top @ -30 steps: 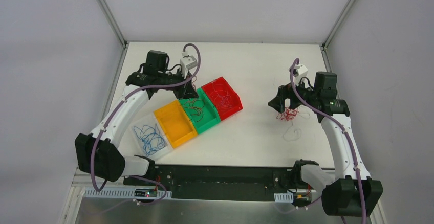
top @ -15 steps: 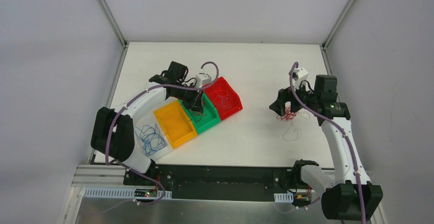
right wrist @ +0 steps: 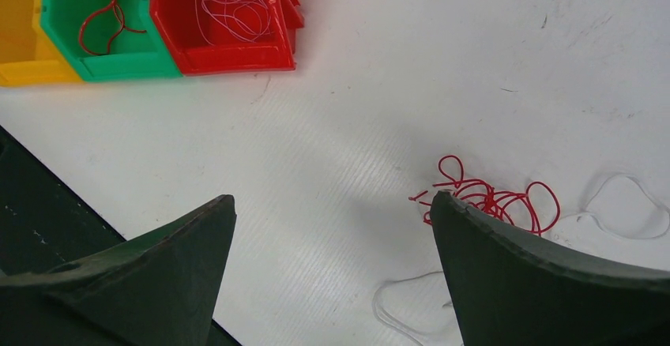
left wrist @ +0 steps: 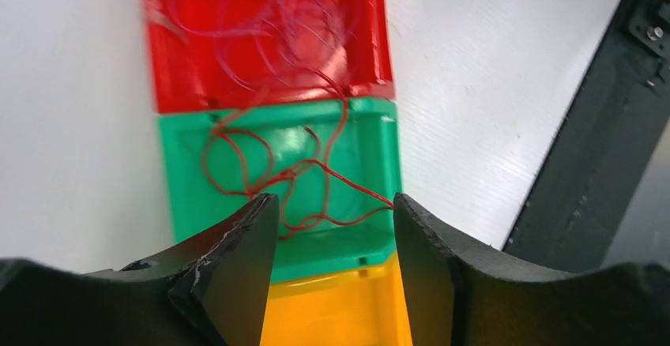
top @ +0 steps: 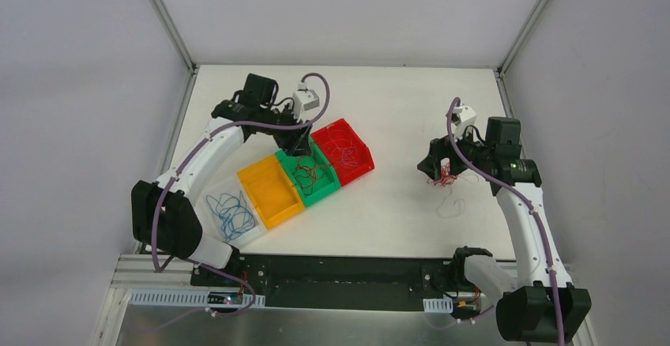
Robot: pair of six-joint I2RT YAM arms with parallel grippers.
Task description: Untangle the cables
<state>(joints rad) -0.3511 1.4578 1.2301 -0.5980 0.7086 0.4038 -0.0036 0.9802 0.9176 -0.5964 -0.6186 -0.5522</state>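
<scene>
Dark red-brown and bright red cables (left wrist: 272,176) lie curled in the green bin (left wrist: 385,144). My left gripper (left wrist: 332,204) hangs open just above them, with nothing between its fingers; one red strand reaches the right fingertip (left wrist: 404,212). In the top view the left gripper (top: 304,150) is over the green bin (top: 320,196). A bright red tangle (right wrist: 494,196) lies on the table beside my right gripper (right wrist: 332,200), which is wide open and holds nothing. White cables (right wrist: 624,208) lie loose next to the tangle. In the top view the right gripper (top: 437,168) stands by the red tangle (top: 447,174).
Four bins stand in a diagonal row: a clear one (top: 212,202) with blue cables (top: 231,213), an orange one (top: 272,192), the green one, and a red one (top: 359,171) with pale cables (left wrist: 269,22). The black base rail (top: 340,271) runs along the near edge.
My left gripper dipped into the green bin, then opened and rose a little, leaving the red-brown cable there. The right arm has barely moved.
</scene>
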